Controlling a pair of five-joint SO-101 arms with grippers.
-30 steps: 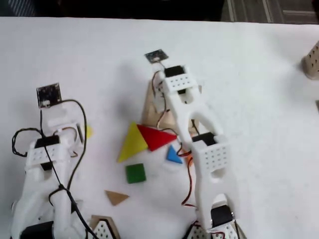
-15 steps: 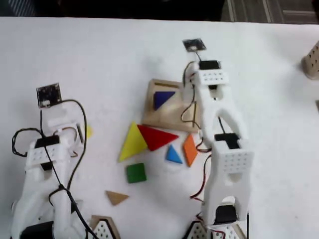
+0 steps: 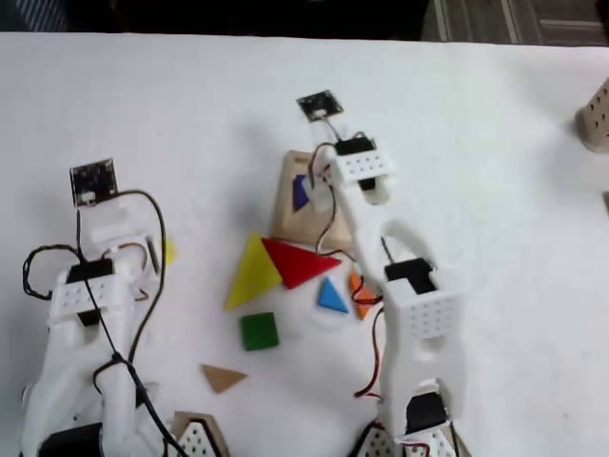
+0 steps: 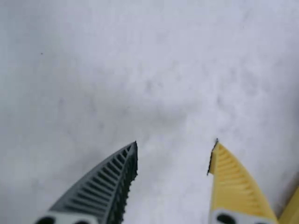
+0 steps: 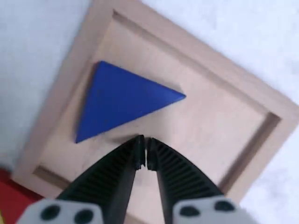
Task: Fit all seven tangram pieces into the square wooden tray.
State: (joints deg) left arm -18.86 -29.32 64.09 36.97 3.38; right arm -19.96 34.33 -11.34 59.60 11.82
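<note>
The square wooden tray (image 5: 196, 60) holds a dark blue triangle (image 5: 121, 100). My right gripper (image 5: 143, 151) hangs shut and empty just over the tray floor, its tips beside that triangle's long edge. From above, the right arm (image 3: 362, 167) covers much of the tray (image 3: 284, 200). In front of the tray lie a yellow triangle (image 3: 252, 271), a red triangle (image 3: 300, 262), a small blue triangle (image 3: 331, 297), an orange piece (image 3: 356, 284) partly under the arm, a green square (image 3: 259, 331) and a tan triangle (image 3: 222, 378). My left gripper (image 4: 173, 156) stands open over bare table.
The left arm (image 3: 90, 286) stands at the table's left, away from the pieces. A perforated wooden block (image 3: 595, 119) sits at the right edge. Wooden arm bases (image 3: 195, 433) line the front edge. White table stretches behind and to the right of the tray.
The right arm swung right of the tray half a second ago, uncovering it, then came back left over it. The loose pieces and the left arm have not moved.
</note>
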